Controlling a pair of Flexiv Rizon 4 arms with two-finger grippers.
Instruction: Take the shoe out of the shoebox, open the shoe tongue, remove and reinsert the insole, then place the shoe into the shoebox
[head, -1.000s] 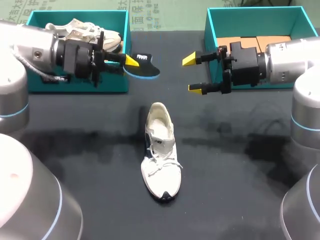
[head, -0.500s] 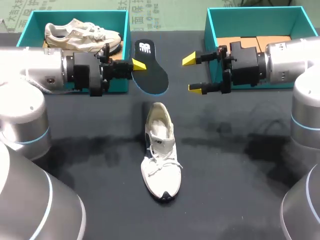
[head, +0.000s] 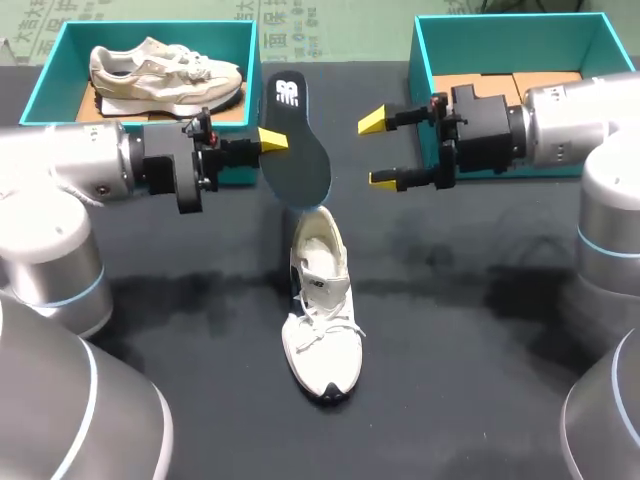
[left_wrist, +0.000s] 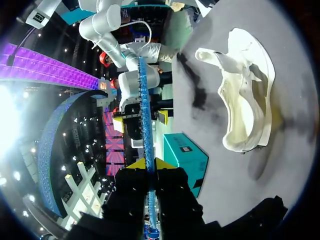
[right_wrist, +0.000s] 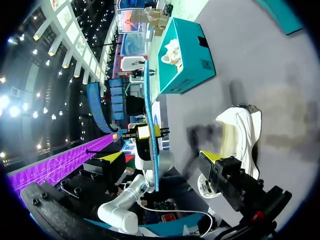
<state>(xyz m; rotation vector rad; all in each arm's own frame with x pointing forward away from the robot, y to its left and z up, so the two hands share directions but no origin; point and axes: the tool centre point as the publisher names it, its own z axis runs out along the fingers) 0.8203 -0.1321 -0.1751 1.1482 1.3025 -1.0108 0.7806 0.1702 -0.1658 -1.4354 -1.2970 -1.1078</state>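
Matte black on the table (head: 480, 380); teal on the left shoebox (head: 60, 45) and the right shoebox (head: 425, 60), brown cardboard (head: 545, 80) inside the right one; cream and beige on the boxed shoe (head: 160, 70); white on the shoe (head: 320, 300) on the table, navy at toe and sole; near-black on the insole (head: 295, 150), white logo near one end, blue along its edge in the wrist views; bright yellow on the tips of the left gripper (head: 272, 141) and right gripper (head: 378, 150), black behind them.

Behind the shoe (head: 320, 305), the insole (head: 297, 155) in the left hand (head: 272, 141), right hand (head: 378, 151) opposite.
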